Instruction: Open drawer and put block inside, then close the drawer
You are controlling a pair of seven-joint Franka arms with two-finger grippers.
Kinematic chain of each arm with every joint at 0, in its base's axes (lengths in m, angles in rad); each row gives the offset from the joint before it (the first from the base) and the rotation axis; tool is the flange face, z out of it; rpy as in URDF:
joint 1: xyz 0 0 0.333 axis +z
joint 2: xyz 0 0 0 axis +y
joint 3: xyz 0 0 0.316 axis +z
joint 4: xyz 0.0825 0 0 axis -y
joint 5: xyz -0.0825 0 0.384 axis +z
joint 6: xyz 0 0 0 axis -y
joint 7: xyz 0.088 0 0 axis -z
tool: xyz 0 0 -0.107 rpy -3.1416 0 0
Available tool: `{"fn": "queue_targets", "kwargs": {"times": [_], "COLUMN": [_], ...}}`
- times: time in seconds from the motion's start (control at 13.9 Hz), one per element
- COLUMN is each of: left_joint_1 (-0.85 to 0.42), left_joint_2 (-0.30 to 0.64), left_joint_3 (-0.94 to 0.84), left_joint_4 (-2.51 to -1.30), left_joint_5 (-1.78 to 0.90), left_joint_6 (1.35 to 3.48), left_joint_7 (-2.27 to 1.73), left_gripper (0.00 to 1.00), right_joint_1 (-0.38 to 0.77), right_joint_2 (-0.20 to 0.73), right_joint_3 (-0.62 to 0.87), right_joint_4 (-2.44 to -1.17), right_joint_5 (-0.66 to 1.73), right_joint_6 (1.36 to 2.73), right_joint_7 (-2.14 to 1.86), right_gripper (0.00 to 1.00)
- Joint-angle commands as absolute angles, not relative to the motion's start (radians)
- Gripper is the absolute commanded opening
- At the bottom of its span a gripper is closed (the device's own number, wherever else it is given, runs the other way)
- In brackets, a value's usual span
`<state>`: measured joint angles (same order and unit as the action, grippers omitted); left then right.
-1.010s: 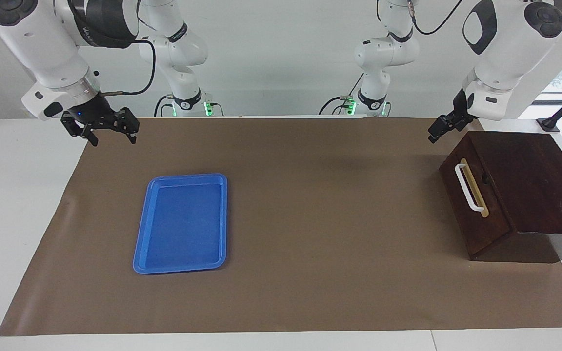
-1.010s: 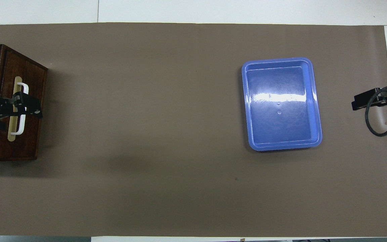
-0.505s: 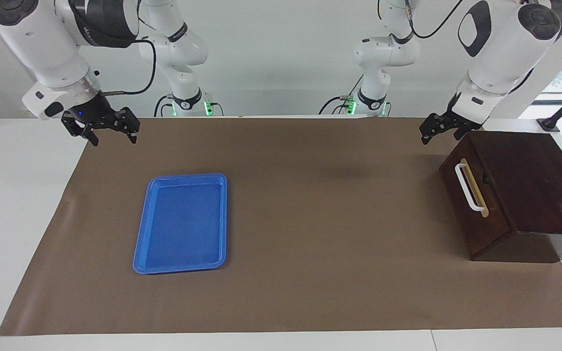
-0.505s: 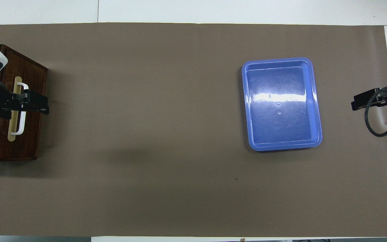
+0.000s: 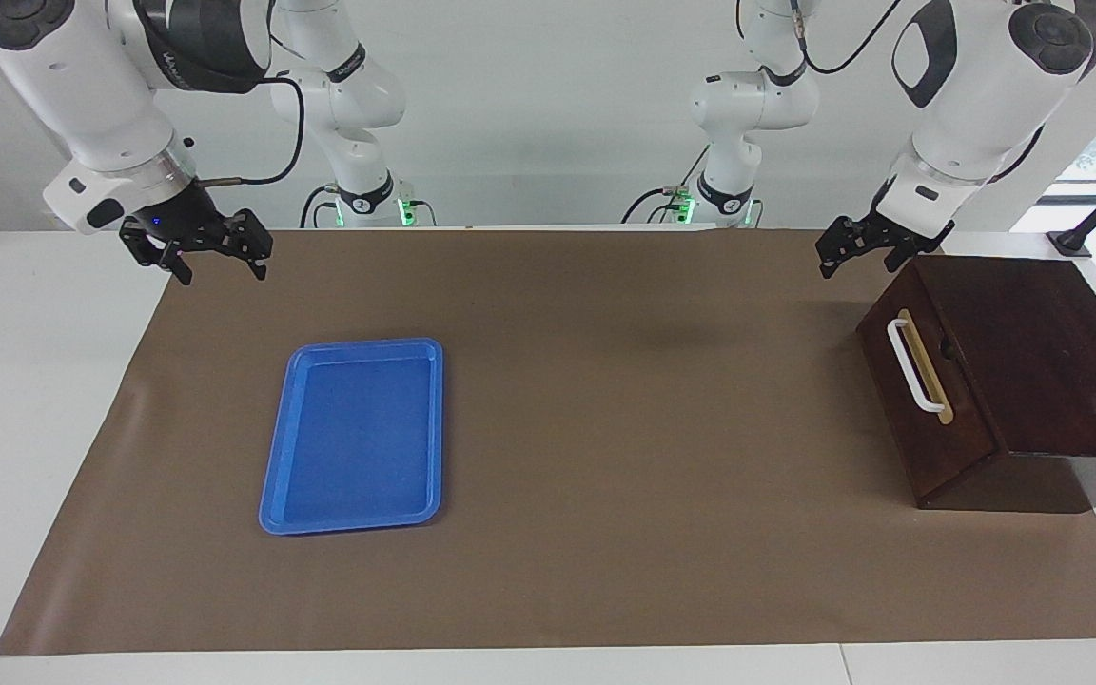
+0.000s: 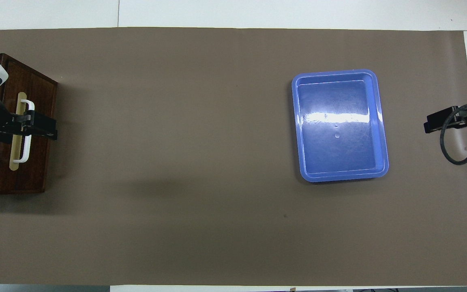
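Observation:
The dark brown drawer (image 5: 929, 409) is shut in its dark wooden box at the left arm's end of the table. Its white bar handle (image 5: 911, 366) faces the middle of the table. The drawer also shows in the overhead view (image 6: 37, 166), with its handle (image 6: 25, 152). My left gripper (image 5: 857, 264) is open and empty, raised in the air by the box's corner nearest the robots. In the overhead view it (image 6: 51, 130) lies over the handle. My right gripper (image 5: 220, 271) is open, empty and waits over the mat's edge at the right arm's end. The yellow block is out of view.
An empty blue tray (image 5: 358, 438) lies on the brown mat toward the right arm's end; it also shows in the overhead view (image 6: 339, 134). The mat (image 5: 624, 457) covers most of the white table.
My left gripper has turned at the wrist and shifted a little toward the table's middle beside the box. The right arm, the tray and the drawer have not moved.

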<state>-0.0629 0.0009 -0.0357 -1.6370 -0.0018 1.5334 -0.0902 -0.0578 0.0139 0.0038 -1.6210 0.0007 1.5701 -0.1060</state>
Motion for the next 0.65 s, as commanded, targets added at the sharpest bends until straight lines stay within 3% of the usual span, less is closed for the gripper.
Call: {"fn": "queue_targets", "kwargs": {"times": [0.0,0.58], "left_joint_1": [-0.045,-0.014], "left_joint_2": [0.0,0.003], "left_joint_3": [-0.038,-0.066], "left_joint_4": [-1.618,-1.598], "left_joint_5": [-0.011,-0.005], "left_joint_6": [1.503,1.494], "left_joint_7": [-0.063,-0.026], "left_gripper": [1.0,1.0], "right_joint_1": [-0.071,-0.074], "right_joint_2": [0.003,0.003], "right_joint_3": [0.017,0.017], "right_joint_4": [-1.628,-1.626], "right_joint_5": [-0.012,-0.011], "right_joint_6": [1.562,1.563], "right_joint_7": [-0.089,-0.091], "right_gripper": [1.0,1.0]}}
